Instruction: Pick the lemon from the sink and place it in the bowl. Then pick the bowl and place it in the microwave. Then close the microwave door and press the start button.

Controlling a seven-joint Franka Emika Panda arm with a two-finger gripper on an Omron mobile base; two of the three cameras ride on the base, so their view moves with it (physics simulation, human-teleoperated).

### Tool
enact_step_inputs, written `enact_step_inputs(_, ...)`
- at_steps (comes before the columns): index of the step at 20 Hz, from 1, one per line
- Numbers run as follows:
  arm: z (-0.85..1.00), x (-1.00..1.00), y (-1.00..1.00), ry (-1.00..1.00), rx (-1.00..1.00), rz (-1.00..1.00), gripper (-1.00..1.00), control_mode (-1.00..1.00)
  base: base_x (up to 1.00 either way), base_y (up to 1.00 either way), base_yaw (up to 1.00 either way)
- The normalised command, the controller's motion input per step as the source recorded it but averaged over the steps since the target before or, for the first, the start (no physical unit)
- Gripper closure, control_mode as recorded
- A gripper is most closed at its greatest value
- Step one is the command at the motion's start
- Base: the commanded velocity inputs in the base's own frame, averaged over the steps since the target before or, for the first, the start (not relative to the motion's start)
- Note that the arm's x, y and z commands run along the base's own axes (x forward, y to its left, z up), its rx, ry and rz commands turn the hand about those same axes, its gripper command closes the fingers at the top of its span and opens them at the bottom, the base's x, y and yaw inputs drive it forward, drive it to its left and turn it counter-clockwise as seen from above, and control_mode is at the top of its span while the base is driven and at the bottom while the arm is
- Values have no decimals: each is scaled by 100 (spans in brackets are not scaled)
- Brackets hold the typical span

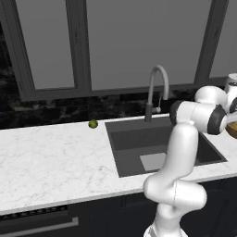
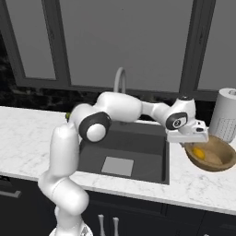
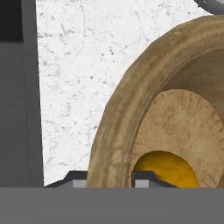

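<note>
Nearest the base is the sink [image 2: 138, 156], its grey patch at about 6 o'clock on the floor, the tap [image 2: 119, 80] behind at 12. At 3 o'clock from the sink, on the marble counter [image 2: 27, 138], stands the bowl [image 2: 216, 159], wooden and shallow. The lemon [image 2: 199, 152] lies inside it, low against the wall on the sink side, so the first step looks done.

The gripper [image 3: 110, 177] is at the bowl's rim on that same side. In the hand view one fingertip sits outside the wall and the other inside, just in front of the lemon, with the rim between them; the jaws are clenched on the rim.

As a judgement: the bowl should be stiff and fairly light, so a pinch on the thick rim will hold, but the weight hangs off one side and it may tilt at lift. The lemon is round and free to roll, so a level, slow carry would suit. The wood looks matte, not slippery.

Farther off, a paper towel roll [image 2: 227, 115] stands at 1 o'clock from the bowl. A lime [image 1: 93, 123] sits on the counter at 10 o'clock from the sink, well apart.
</note>
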Motion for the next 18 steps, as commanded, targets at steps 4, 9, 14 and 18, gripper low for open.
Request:
enact_step_inputs(4,57,-52,38,-10,-4,11,100,-100,0,0,0)
enact_step_inputs(9,56,-55,30,-14,-10,7,100,-100,0,0,0)
enact_step_inputs(14,58,-55,28,-18,-15,7,100,-100,0,0,0)
enact_step_inputs(18,66,-42,25,-13,-14,8,100,-100,0,0,0)
